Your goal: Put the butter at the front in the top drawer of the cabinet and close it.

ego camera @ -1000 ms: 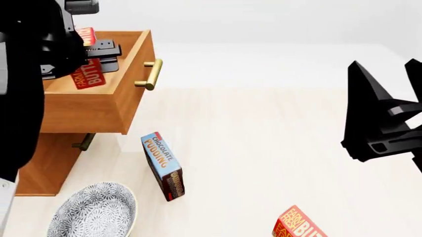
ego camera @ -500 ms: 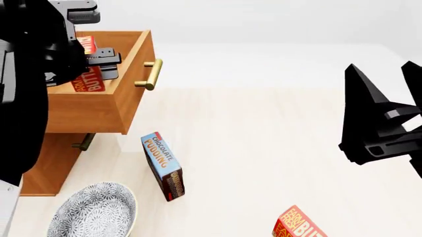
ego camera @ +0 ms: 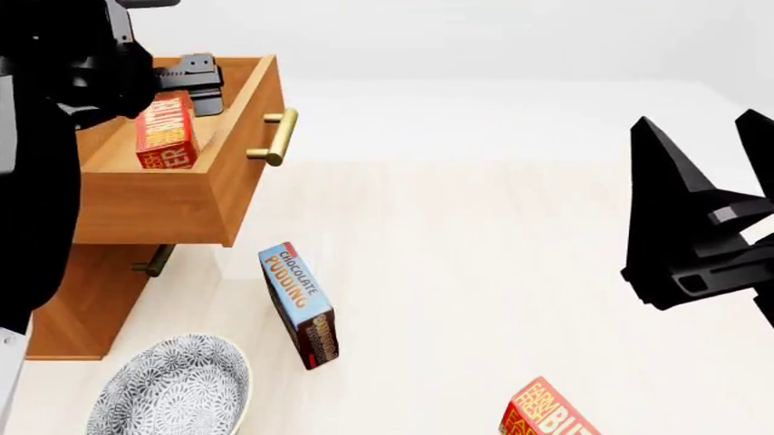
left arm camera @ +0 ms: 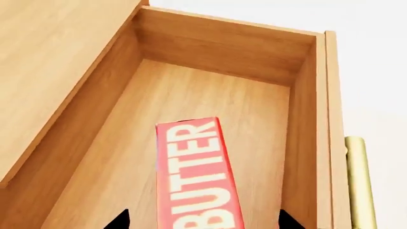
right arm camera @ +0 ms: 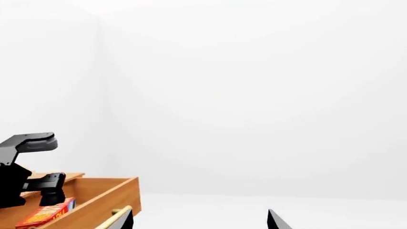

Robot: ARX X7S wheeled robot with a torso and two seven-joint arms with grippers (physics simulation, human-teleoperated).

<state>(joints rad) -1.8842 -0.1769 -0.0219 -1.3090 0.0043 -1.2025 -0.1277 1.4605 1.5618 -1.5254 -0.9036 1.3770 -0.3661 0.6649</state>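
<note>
Left wrist: top drawer (left arm camera: 190, 95) pulled out, bare wood floor ahead of and both sides of butter (left arm camera: 198, 176), which lies flat inside, running lengthwise w/ drawer, clear of both side walls. Brass handle (left arm camera: 360, 181) outside drawer's front wall. Left gripper (left arm camera: 202, 220) fingertips spread wide either side of carton, not touching it.

Head: butter in top drawer of cabinet (ego camera: 91, 299), just below left gripper. Right gripper (ego camera: 713, 195) well apart from drawer, over open floor, jaws apart, empty. Chocolate pudding box (ego camera: 299, 304) and patterned bowl (ego camera: 169, 388) near cabinet front; 2nd butter carton (ego camera: 545, 415) far off.

Right wrist: drawer rim low in view, white space beyond.
</note>
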